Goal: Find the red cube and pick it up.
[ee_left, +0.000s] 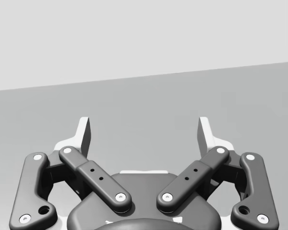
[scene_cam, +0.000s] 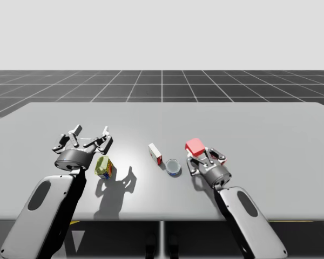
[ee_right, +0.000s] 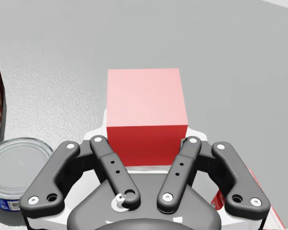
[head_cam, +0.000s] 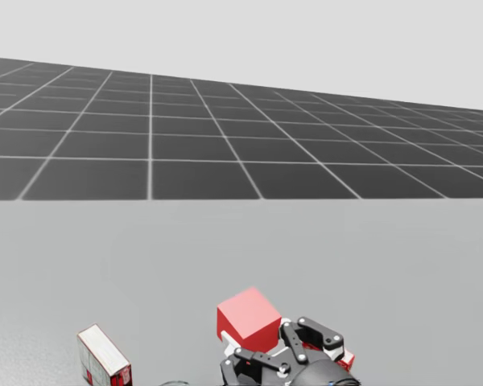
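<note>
Now, high view: the red cube (scene_cam: 195, 146) sits right of centre on the bench (scene_cam: 270, 124), at the tips of our right gripper (scene_cam: 203, 153). Left of it lie a blue can (scene_cam: 173, 167) and a red-and-white box (scene_cam: 155, 154). Further left, a multi-coloured box (scene_cam: 103, 167) lies just beside our left gripper (scene_cam: 90, 133).

Head view: the cube (head_cam: 248, 318) stands at the near edge, tilted, with the right gripper (head_cam: 262, 342) around its lower part. The red-and-white box (head_cam: 103, 358) is to its left, apart from it.

Left wrist view: the left gripper (ee_left: 145, 136) has its fingers wide apart, with only bare bench between them.

Right wrist view: the cube (ee_right: 146, 110) is between the fingers, one pad against each side. We read the right gripper (ee_right: 147, 140) as clamped on it. The can (ee_right: 17, 163) is beside the gripper, clear of the fingers. Whether the cube is off the bench, we cannot tell.

Judgement: search and approach look done and the grasp appears made. The next move calls for a straight lift with the clamp held firm, clear of the can.
</note>
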Tool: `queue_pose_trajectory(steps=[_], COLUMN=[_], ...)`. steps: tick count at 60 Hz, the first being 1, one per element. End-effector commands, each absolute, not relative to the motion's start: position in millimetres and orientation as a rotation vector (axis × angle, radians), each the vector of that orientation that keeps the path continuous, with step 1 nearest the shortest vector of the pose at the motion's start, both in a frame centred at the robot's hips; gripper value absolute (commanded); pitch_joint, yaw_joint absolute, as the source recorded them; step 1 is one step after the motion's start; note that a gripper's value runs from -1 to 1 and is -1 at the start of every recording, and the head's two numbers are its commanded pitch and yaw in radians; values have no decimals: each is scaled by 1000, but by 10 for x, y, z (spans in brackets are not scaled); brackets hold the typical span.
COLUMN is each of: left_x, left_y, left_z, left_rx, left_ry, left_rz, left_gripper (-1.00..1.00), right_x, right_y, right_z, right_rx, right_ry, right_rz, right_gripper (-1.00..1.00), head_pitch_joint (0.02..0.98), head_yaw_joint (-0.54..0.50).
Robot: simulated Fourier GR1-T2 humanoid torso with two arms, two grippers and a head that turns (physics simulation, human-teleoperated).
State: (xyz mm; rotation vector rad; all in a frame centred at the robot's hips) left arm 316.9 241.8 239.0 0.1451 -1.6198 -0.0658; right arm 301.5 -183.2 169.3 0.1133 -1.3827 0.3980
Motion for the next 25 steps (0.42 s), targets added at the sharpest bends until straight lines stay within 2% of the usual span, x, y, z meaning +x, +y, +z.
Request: queue_pose_trajectory(steps=[1, 10, 19, 25], left_x=[3165, 3161, 3159, 3159], left_y=[2408, 2403, 2404, 2404], left_z=[2389, 2391, 2393, 2393], left_rx=[144, 145, 147, 147], left_ry=[-1620, -1620, -1621, -1621], left_rz=[-69, -70, -69, -69], left_gripper=[-1000, -1000, -1000, -1000], right_x=[3127, 3097, 3077, 3031], right_y=[-1936, -1968, -2006, -2038], right_z=[2155, 2560, 2846, 3084], right_rx=[22, 17, 13, 5], right_ry=[-1502, -1597, -1667, -1745], right_rz=[297, 287, 265, 251], right_gripper=[1000, 1000, 1000, 1000], head_pitch_joint=[432, 430, 430, 425], head_yaw_joint=[-237, -243, -239, -239])
